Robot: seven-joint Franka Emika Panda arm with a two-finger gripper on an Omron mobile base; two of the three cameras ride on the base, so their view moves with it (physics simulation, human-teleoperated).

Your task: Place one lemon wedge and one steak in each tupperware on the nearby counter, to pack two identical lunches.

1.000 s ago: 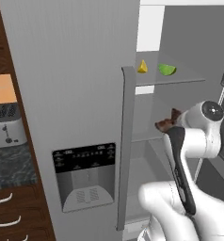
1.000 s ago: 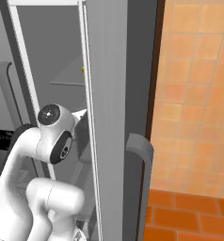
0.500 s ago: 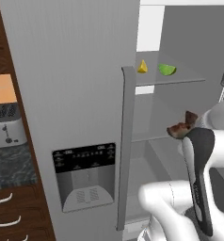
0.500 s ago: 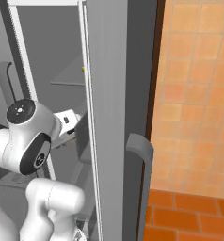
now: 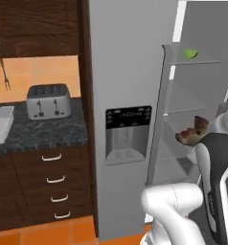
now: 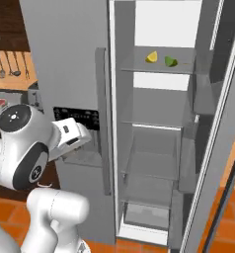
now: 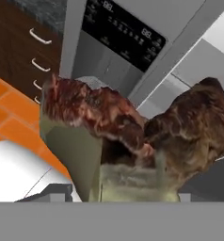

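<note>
I have the steak [image 7: 132, 127] clamped in the hand [image 7: 128, 188]; in the hand view the lumpy brown-and-red meat sits right against the fingers, with the fridge's dispenser panel [image 7: 125, 35] and dark wooden drawers [image 7: 24, 52] beyond it. In the left base view the steak [image 5: 192, 133] hangs in the air at the end of the arm, in front of the open fridge [image 6: 159, 123], level with its middle shelves. On the top shelf in the right base view I see a lemon wedge [image 6: 151, 57] with a green lime wedge [image 6: 171, 62] just beside it on its right; the two are apart. To the left of the fridge the black counter [image 5: 44, 131] carries a toaster [image 5: 49, 101], and at its far left edge a light-grey tupperware [image 5: 2, 125] holds something small and reddish that I cannot make out.
</note>
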